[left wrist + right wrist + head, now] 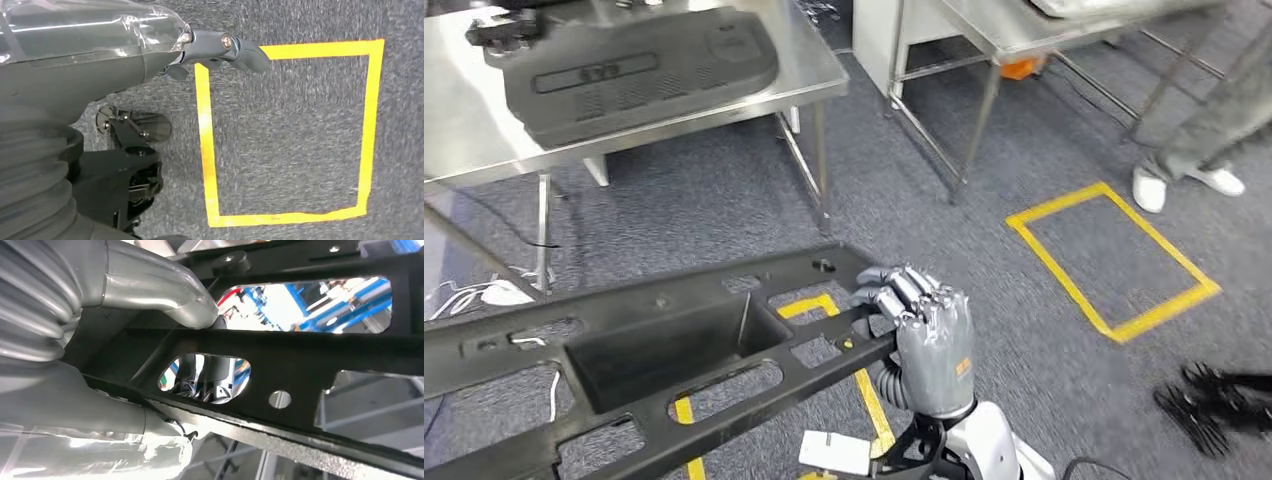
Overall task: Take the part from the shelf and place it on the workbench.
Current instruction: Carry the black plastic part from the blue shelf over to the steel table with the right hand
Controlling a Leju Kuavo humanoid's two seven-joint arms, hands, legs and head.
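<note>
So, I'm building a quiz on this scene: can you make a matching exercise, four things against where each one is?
Things:
1. black frame part
2. grey panel
3. yellow tape rectangle
4. person's white shoes

Places:
A. on the steel table
B. marked on the carpet
C. held by the right hand
D. on the floor, far right

Pairs: 1-C, 2-A, 3-B, 4-D

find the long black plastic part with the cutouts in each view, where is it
Head view: the long black plastic part runs across the lower left, its end held by the right hand.
Left wrist view: not in it.
Right wrist view: the part's frame crosses the picture beside the thumb.
Shared landmark: the right hand holding the part.
</note>
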